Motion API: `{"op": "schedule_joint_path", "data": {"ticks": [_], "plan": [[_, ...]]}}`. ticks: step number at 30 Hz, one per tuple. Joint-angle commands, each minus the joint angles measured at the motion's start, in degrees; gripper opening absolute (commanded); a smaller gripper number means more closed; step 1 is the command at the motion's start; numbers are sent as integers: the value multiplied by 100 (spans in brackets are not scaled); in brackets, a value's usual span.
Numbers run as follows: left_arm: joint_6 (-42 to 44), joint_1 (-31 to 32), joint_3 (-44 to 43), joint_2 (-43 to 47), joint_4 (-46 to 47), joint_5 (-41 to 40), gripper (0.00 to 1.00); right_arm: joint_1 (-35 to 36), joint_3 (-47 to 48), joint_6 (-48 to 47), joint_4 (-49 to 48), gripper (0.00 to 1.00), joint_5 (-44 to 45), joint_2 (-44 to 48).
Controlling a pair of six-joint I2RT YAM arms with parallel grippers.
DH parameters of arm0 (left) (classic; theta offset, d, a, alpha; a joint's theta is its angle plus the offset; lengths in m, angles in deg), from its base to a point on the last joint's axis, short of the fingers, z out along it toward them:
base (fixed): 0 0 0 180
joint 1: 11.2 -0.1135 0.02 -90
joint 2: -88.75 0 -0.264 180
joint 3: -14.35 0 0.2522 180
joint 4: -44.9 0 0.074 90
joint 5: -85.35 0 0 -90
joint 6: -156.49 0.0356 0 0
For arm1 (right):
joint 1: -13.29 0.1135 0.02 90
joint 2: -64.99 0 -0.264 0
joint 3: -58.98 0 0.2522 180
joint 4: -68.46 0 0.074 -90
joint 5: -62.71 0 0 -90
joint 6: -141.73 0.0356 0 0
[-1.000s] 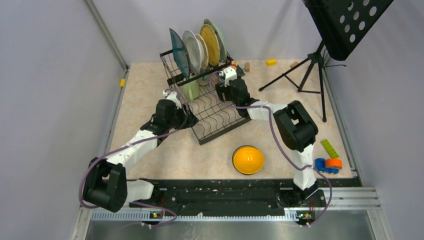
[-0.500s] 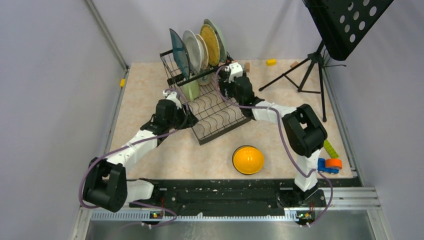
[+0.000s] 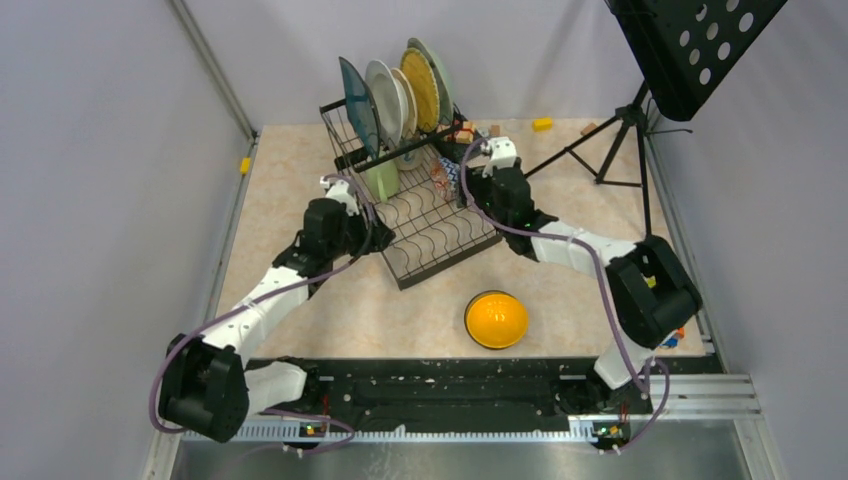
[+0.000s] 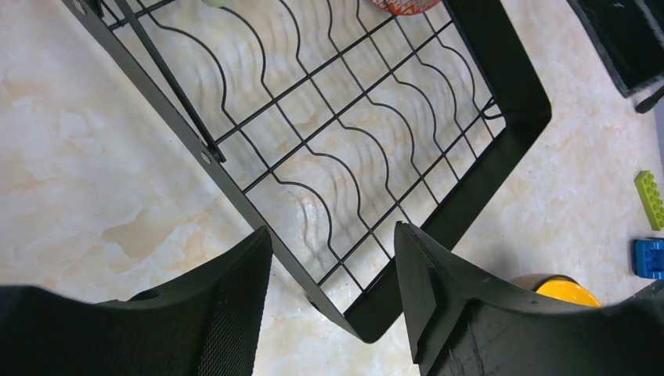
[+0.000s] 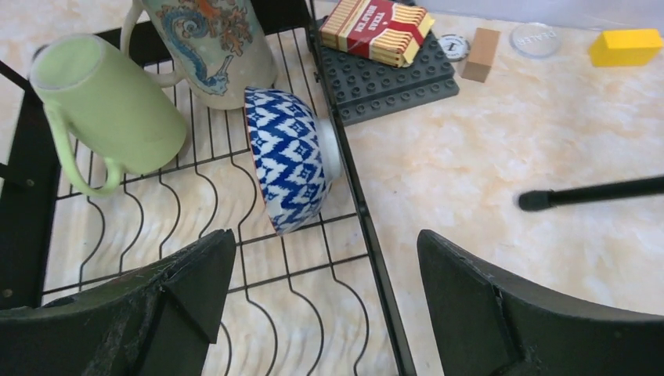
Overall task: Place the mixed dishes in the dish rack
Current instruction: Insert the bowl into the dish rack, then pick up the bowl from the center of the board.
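Left pincer (image 4: 333, 235) is spread and empty. It hovers over the near left corner of the dish rack (image 4: 513, 102), whose rim runs under the gap without being pinched. Five plates (image 3: 385, 95) stand in the raised upper slots. In the flat tray a light-green mug (image 5: 102, 110) and a cream mug (image 5: 215, 43) lie at the far end, and a blue-and-white bowl (image 5: 291, 160) sits on edge beside them against the tray's right rim. Right pincer (image 5: 325, 235) is spread wide just above that bowl, holding nothing.

The step looks like bowl placed and released. One dish is left: the yellow-orange bowl (image 3: 496, 318), right side up on the counter (image 5: 485, 157) in front of the rack. The next move likely calls for a reach back to it and a rim grip.

Writing: the red striped card box (image 5: 376, 27) seems to read "TEXAS HOLD'EM", and the clear disc (image 5: 539, 37) seems to read "DEALER". Both are small, so I'm not certain.
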State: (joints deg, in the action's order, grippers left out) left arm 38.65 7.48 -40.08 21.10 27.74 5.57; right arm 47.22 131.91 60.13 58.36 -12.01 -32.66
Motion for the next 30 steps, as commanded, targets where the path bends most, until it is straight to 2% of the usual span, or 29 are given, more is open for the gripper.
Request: {"op": "schedule_joint_path", "data": {"ticks": [1, 5, 7, 16, 20, 23, 26, 30], "plan": [[459, 20, -152, 222, 191, 313, 63, -45, -386, 589, 132, 88, 392, 930], [1566, 532, -770, 121, -428, 410, 63, -45, -681, 965, 875, 88, 631, 1510], [1831, 793, -971, 105, -588, 329, 63, -45, -1020, 1183, 1035, 88, 639, 1850], [1982, 1550, -1151, -344, -478, 624, 64, -45, -2429, 2599, 1120, 89, 799, 3597], [2143, 1696, -1350, -560, -624, 815, 64, -60, -2500, 3299, 1527, 91, 787, 3824], [2224, 1741, -1524, -714, -768, 951, 65, -111, -2329, 3789, 2055, 98, 555, 3830], [2250, 1838, -1630, -855, -850, 1105, 65, -158, -2203, 4046, 2526, 99, 298, 3853], [2264, 1941, -1695, -1034, -981, 1176, 65, -159, -2146, 4279, 3283, 97, 378, 3981]]}}
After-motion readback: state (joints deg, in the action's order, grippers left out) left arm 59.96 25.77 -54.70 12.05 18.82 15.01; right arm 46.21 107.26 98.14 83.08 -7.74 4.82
